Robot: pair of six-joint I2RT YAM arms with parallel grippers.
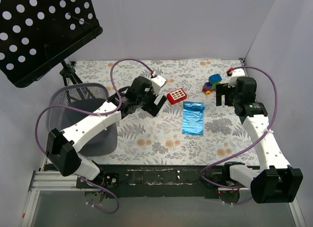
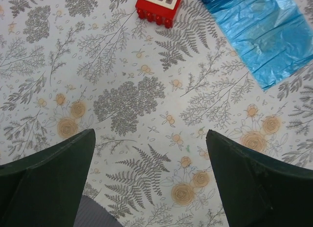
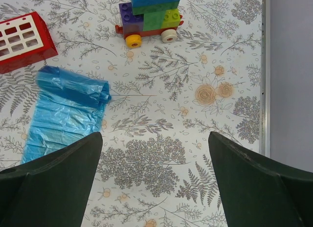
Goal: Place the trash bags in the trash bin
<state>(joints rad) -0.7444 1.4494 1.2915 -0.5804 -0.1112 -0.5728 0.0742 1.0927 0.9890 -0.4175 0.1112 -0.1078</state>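
Nearest, at the left edge of the desk, the wire-mesh trash bin sits partly under the left arm. Whether it stands straight or leans I cannot tell.

Further in, about mid-desk and a little right of centre, the blue trash bag lies flat as a long folded strip, with one end bunched into loose crinkles. It looks very light, limp and slick. It would probably sag and trail when lifted, and smooth film could slide between the fingers. Lying flush on the desk, the flat part gives little to catch. The gathered, crumpled end, where the film stands up in folds, seems the better place to pinch.

The left hand hovers left of the bag, near it but apart, spread wide and holding nothing. Its wrist view shows only the floral desk covering between the fingers.

The right hand hangs right of the bag's far end, also spread wide and empty, touching nothing.

Just past the bag's far end lies a red toy block. Beyond it, toward the far right corner, stands a toy-brick car.
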